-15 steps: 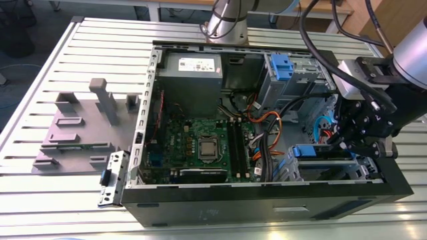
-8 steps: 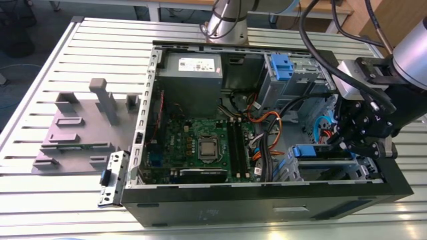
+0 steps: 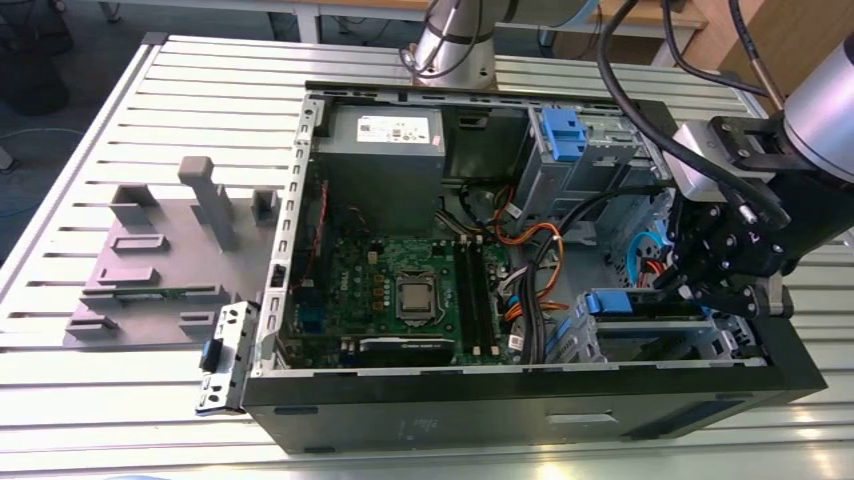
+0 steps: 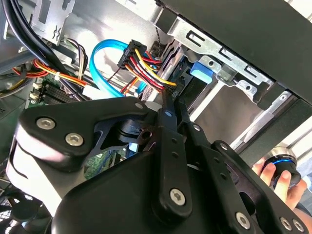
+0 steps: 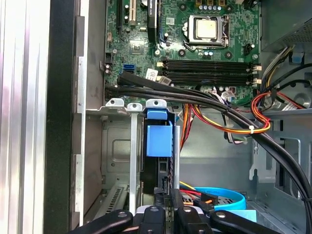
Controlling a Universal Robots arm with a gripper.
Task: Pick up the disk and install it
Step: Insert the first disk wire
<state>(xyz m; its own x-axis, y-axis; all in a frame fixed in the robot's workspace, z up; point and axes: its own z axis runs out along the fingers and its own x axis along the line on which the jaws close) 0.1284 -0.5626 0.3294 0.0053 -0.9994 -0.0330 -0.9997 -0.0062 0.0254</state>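
Now | arm angled down into case | fingers seemingly pinching disk upright in drive cage

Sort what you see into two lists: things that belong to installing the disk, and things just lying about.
In the job:
disk, edge-on in the cage
cage
gripper, at the disk's end

Lying about:
grey fixture on the table
metal bracket beside the case
blue latch in the other bay
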